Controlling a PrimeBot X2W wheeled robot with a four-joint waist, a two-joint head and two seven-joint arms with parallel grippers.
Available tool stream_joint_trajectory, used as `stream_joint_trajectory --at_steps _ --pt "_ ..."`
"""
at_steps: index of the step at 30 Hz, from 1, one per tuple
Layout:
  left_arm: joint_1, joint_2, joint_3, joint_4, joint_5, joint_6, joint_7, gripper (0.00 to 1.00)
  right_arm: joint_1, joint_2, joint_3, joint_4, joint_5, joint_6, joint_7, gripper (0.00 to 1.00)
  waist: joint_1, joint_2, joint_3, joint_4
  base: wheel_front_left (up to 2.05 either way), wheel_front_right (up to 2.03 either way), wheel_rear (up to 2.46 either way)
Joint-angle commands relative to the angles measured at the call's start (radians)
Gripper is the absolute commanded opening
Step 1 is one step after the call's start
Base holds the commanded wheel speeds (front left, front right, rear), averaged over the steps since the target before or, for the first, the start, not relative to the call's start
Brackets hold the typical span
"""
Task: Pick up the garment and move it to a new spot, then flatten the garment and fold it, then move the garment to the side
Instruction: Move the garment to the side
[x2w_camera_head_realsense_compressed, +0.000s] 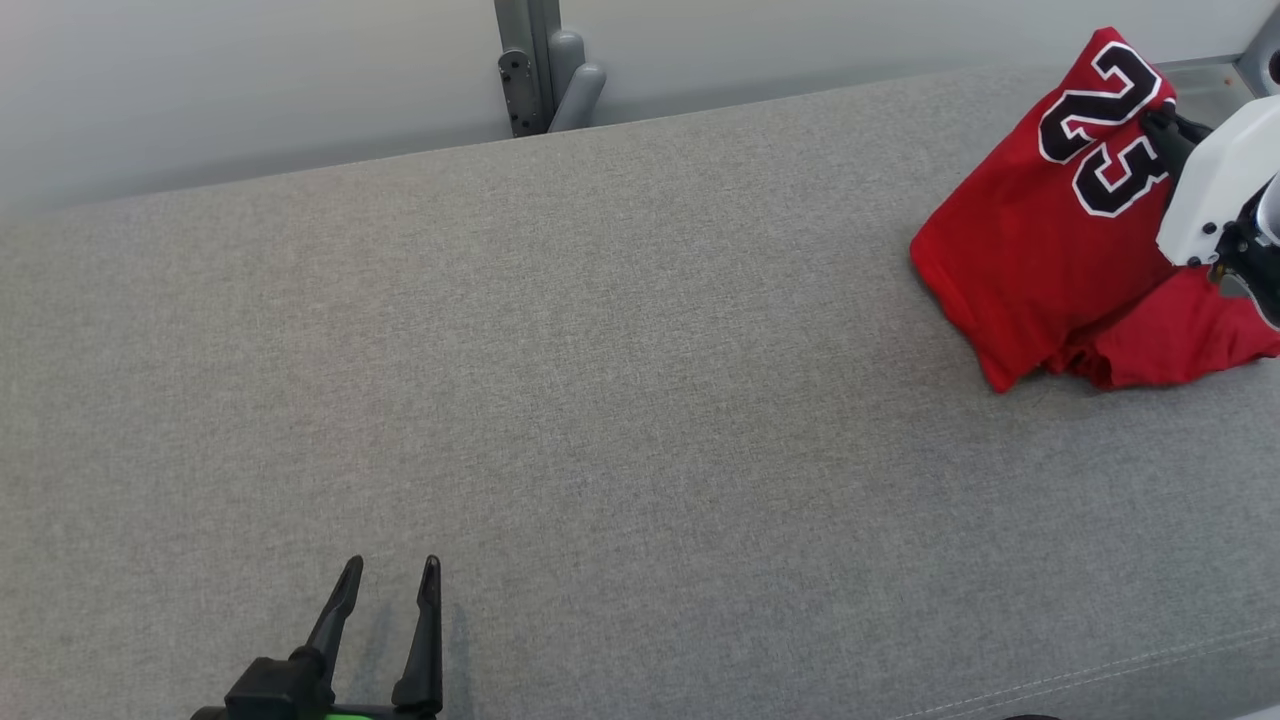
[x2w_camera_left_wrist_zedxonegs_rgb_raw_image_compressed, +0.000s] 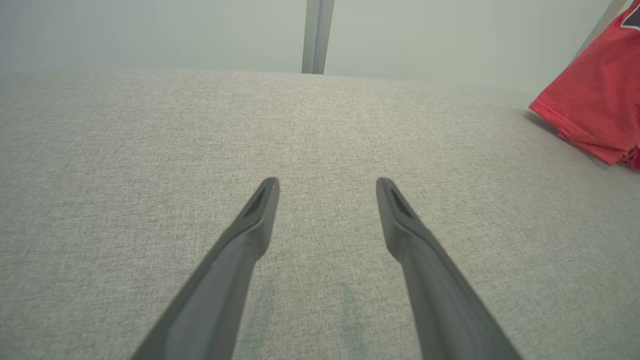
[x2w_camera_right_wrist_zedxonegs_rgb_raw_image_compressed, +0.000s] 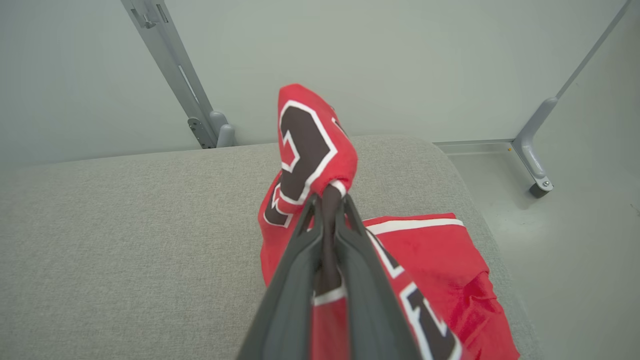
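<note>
The garment (x2w_camera_head_realsense_compressed: 1040, 260) is a red jersey with black, white-edged numbers, at the far right of the grey cushion. My right gripper (x2w_camera_head_realsense_compressed: 1160, 125) is shut on a fold of it and holds that part lifted; the lower part rests crumpled on the cushion. In the right wrist view the garment (x2w_camera_right_wrist_zedxonegs_rgb_raw_image_compressed: 310, 145) is pinched between the two dark fingers of the right gripper (x2w_camera_right_wrist_zedxonegs_rgb_raw_image_compressed: 329, 197), and more red cloth lies below. My left gripper (x2w_camera_head_realsense_compressed: 388, 572) stands open and empty over the cushion at the lower left; in the left wrist view the left gripper (x2w_camera_left_wrist_zedxonegs_rgb_raw_image_compressed: 327, 184) shows spread fingers, with the garment (x2w_camera_left_wrist_zedxonegs_rgb_raw_image_compressed: 595, 100) far off to the right.
The grey fabric cushion (x2w_camera_head_realsense_compressed: 600, 400) spans the whole work area. A grey metal post with a bracket (x2w_camera_head_realsense_compressed: 540, 65) stands behind its far edge against a pale wall. Beyond the cushion's right end there is floor and a metal frame leg (x2w_camera_right_wrist_zedxonegs_rgb_raw_image_compressed: 535, 160).
</note>
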Motion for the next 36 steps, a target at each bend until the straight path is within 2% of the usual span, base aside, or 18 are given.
stream_joint_trajectory --at_steps 1,9,15,21,27,29,30,31,36 --pt "-0.002 0.003 0.006 0.002 0.000 0.002 -0.003 1.00 -0.009 -0.013 -0.009 0.009 -0.001 0.000 0.010 0.00 0.0000 -0.0001 0.005 0.006 0.00 0.00 0.00" --pt "-0.005 0.003 0.018 -0.004 0.014 0.002 -0.003 1.00 0.011 -0.056 -0.066 0.019 0.019 0.000 0.041 0.00 0.0000 -0.0001 0.025 -0.014 0.00 0.00 0.00" --pt "-0.025 0.015 0.011 -0.004 0.027 0.002 -0.003 1.00 0.033 -0.077 -0.115 0.061 -0.016 0.000 0.019 0.00 0.0000 -0.0001 0.051 -0.021 0.00 0.00 0.00" --pt "-0.043 0.033 -0.009 -0.006 0.032 0.002 -0.003 1.00 0.037 -0.066 -0.178 0.147 -0.069 0.000 -0.060 0.00 0.0000 -0.0001 0.082 -0.005 0.00 0.00 0.00" --pt "-0.064 0.058 -0.014 -0.024 0.031 0.002 -0.003 1.00 0.003 -0.051 -0.281 0.299 -0.154 0.000 -0.214 0.02 0.0000 -0.0001 0.122 0.026 0.00 0.00 0.00" --pt "-0.069 0.063 -0.010 -0.029 0.031 0.002 -0.003 1.00 -0.017 -0.055 -0.310 0.347 -0.192 -0.001 -0.271 0.38 0.0000 -0.0001 0.136 0.033 0.00 0.00 0.00" --pt "-0.070 0.066 -0.010 -0.032 0.031 0.002 -0.003 1.00 -0.028 -0.055 -0.324 0.372 -0.207 -0.001 -0.297 0.44 0.0000 -0.0001 0.142 0.036 0.00 0.00 0.00" --pt "-0.072 0.070 -0.007 -0.034 0.033 0.002 -0.003 1.00 -0.041 -0.052 -0.338 0.395 -0.222 0.000 -0.320 1.00 0.0000 -0.0001 0.149 0.037 0.00 0.00 0.00" --pt "-0.074 0.072 0.006 -0.045 0.035 0.002 -0.003 1.00 -0.092 -0.035 -0.368 0.480 -0.298 -0.001 -0.406 1.00 0.0000 -0.0001 0.171 0.037 0.00 0.00 0.00"
